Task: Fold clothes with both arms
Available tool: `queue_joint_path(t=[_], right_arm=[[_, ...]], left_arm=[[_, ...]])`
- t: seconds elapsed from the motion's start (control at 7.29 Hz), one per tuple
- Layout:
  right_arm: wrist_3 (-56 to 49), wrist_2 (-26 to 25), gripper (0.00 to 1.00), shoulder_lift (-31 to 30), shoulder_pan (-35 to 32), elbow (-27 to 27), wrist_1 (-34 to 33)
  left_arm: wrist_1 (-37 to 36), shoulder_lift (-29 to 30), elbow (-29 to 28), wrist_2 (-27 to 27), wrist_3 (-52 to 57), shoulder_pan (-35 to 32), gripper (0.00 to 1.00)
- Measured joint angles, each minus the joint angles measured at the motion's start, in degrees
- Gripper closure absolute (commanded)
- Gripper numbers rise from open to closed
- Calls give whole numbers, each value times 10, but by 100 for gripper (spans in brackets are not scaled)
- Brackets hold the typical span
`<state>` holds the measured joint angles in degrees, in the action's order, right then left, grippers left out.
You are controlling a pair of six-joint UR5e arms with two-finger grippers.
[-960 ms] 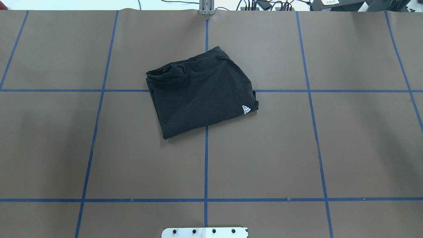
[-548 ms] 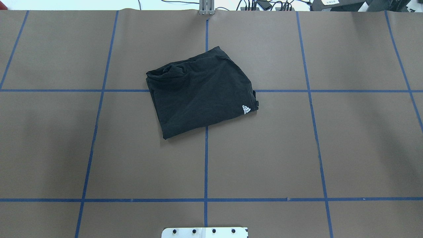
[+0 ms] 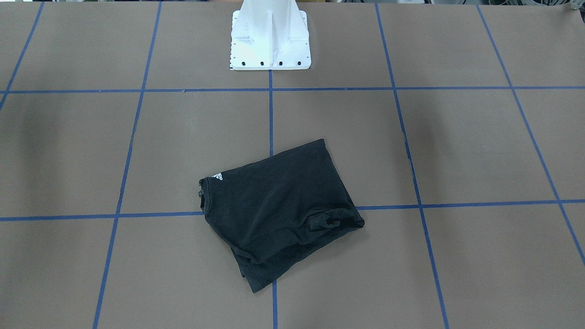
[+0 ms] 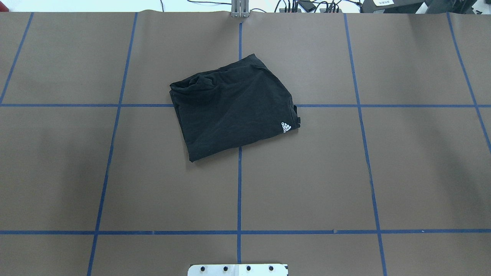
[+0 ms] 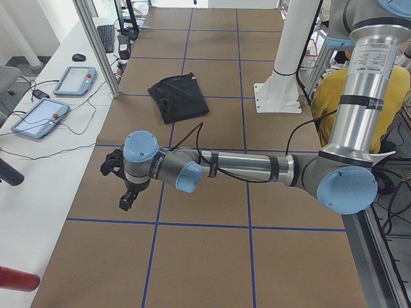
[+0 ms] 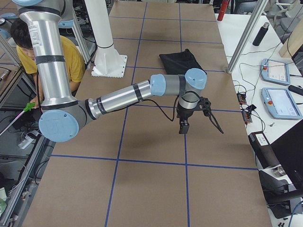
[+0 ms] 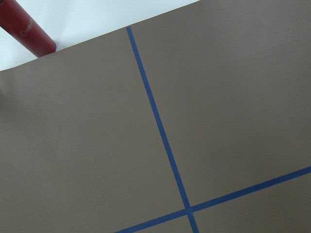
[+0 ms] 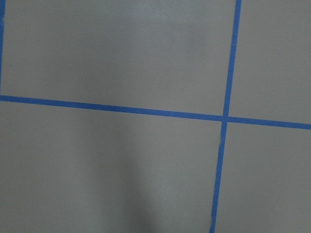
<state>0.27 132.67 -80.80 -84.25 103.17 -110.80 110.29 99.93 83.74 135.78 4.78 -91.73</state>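
Brown paper covers the long table (image 4: pixel 307 184), ruled into big squares by blue tape, and that is our stage. The left arm (image 5: pixel 244 168) stretches low and far out over the table's left end, and the right arm (image 6: pixel 118 97) reaches out the same way at the opposite end. Between them, well apart from both, lies the black T-shirt (image 4: pixel 230 111), folded into a rough, skewed rectangle across the crossing of the centre line and the far cross line, with one bunched corner. The white base mount (image 3: pixel 269 41) stands at the robot's edge. The left gripper (image 5: pixel 122 186) points down above bare paper and the right gripper (image 6: pixel 189 118) does likewise; neither has cloth in it, and how wide either one stands I cannot tell from these side views. A small white logo (image 4: pixel 285 127) shows at the shirt's corner.
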Motion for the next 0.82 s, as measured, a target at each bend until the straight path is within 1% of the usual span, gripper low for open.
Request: queue_joint_path(t=[0.41,0.69,0.82], right_arm=[[0,31,0,-1,2,0,0],[-5,65,0,-1,5,2,1],[-7,73,0,-3,6,5,2]], left_arm=[[0,1,7,7,0,1,0],[1,-1,8,7,1,1,0],[2,-1,8,6,1,1,0]])
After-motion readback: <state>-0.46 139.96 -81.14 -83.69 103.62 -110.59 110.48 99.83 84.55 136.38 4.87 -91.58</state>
